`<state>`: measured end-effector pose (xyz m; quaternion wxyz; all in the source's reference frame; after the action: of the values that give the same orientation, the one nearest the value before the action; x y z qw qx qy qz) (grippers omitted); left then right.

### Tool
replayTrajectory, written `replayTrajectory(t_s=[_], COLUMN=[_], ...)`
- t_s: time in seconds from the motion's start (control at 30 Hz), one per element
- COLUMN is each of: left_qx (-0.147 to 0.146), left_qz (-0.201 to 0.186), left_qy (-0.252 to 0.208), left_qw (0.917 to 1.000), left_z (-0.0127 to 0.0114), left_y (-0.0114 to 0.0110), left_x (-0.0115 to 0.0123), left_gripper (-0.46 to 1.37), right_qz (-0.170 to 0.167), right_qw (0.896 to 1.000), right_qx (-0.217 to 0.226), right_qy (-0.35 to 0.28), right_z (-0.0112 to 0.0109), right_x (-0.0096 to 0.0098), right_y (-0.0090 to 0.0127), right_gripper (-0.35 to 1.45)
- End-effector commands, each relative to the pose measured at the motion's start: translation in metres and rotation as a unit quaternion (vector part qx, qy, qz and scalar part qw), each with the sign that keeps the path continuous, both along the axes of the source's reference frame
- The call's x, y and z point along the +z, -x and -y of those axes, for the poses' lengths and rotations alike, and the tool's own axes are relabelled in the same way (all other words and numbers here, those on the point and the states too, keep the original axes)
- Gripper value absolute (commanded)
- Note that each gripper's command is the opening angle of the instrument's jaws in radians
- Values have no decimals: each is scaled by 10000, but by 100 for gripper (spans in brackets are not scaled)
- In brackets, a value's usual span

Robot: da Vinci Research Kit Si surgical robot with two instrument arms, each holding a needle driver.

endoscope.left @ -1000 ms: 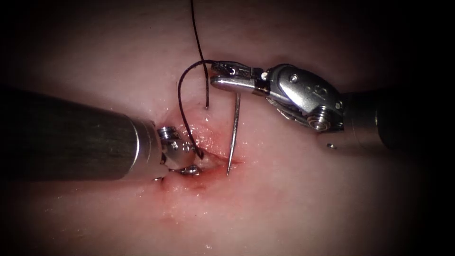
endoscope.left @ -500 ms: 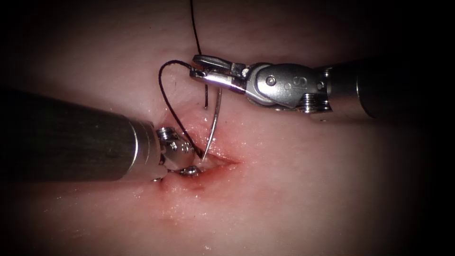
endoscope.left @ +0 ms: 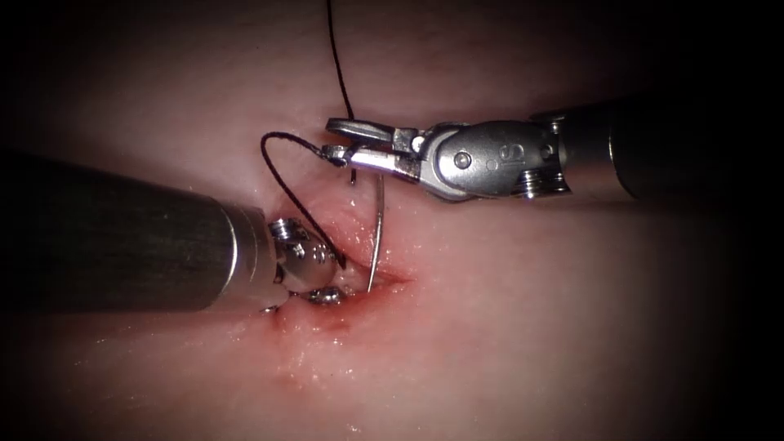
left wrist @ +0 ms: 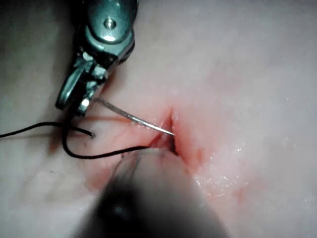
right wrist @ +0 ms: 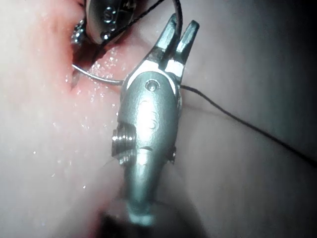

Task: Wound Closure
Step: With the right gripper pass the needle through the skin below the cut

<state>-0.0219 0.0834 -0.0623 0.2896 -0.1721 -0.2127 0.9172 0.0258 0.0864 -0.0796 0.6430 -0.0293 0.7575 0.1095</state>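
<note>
Two tools are seen at the cut (endoscope.left: 384, 282) in the tissue (endoscope.left: 531, 327). The needle (endoscope.left: 379, 233) is gripped near its thread end by the right tool (endoscope.left: 343, 139), its tip at the cut's edge. The left tool (endoscope.left: 322, 282) is pressed into the cut; its jaw state cannot be told. The thread (endoscope.left: 282, 175) loops beside it.

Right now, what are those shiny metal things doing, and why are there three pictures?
It's a practice robot sewing a cut in pork belly, called the tissue. One picture looks down from above; the other two come from tiny cameras riding on each arm. The right arm's tool pinches the curved needle near its back end, where the dark thread joins. The needle's sharp tip rests at the cut, at its right edge; how deep it goes, I can't tell. The left arm's tool presses into the cut; what it grips is hidden. Red fluid wets the tissue there.
</note>
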Motion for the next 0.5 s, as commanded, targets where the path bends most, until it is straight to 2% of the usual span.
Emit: replayTrajectory(t_s=[0.03,0.3,0.5], left_qx=[-15,-56,-80], left_qz=[-13,19,41], left_qy=[31,77,100], left_qw=[10000,10000,9999], left_z=[0,-1,-2], left_y=[0,0,-1], left_x=[0,-1,-2], left_gripper=[112,119,121], right_qz=[-2,-44,-12], right_qw=[10000,9993,9976], right_qx=[46,183,221], right_qy=[32,313,651], right_z=[-1,2,15], right_x=[0,-3,-8], right_y=[-1,-10,-14], right_gripper=[-35,-35,-35])
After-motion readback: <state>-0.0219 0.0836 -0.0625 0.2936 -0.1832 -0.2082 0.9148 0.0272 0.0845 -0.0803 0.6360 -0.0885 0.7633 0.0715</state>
